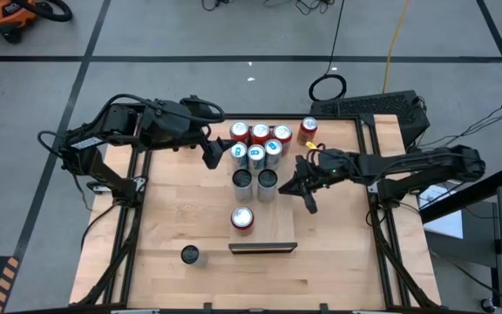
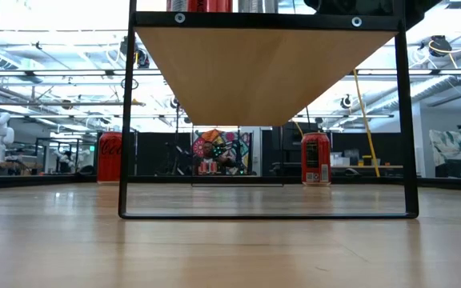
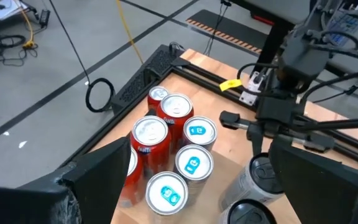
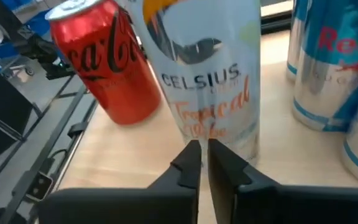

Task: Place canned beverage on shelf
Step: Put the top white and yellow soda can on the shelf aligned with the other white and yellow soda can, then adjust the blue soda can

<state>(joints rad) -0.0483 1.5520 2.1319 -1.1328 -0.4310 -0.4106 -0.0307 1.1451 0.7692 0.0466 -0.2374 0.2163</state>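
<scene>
The right gripper (image 4: 199, 163) is closed, its 2 fingers pressed together with nothing between them. Just ahead of its tips stands a white Celsius can (image 4: 205, 74), upright and not gripped. Beside that, farther from the fingers, is a red Coca-Cola can (image 4: 107, 59), and on the other side are silver-and-blue Red Bull cans (image 4: 328, 68). From above, the right gripper (image 1: 308, 190) sits just beside 2 tall cans with dark tops (image 1: 255, 182), at the near edge of the cluster of cans.

The left gripper (image 1: 214, 153) hovers at the opposite side of the same cluster, its jaws spread wide and empty. Its wrist camera looks between its 2 fingers (image 3: 89, 186) down on the red cans (image 3: 151, 140) and the blue-topped cans (image 3: 191, 162), with the right arm (image 3: 278, 99) beyond them.

Away from both grippers, nearer the table's front, 1 red can (image 1: 242, 218) stands alone. It stands on the shelf (image 1: 262, 248), whose front edge shows from above as a dark strip. In the low view the shelf (image 2: 262, 68) shows as a pale board in a black frame. A tall white can with a dark top (image 1: 190, 254) stands well to the shelf's side. Another red can (image 1: 308, 130) stands at the far edge of the table (image 1: 338, 270).
</scene>
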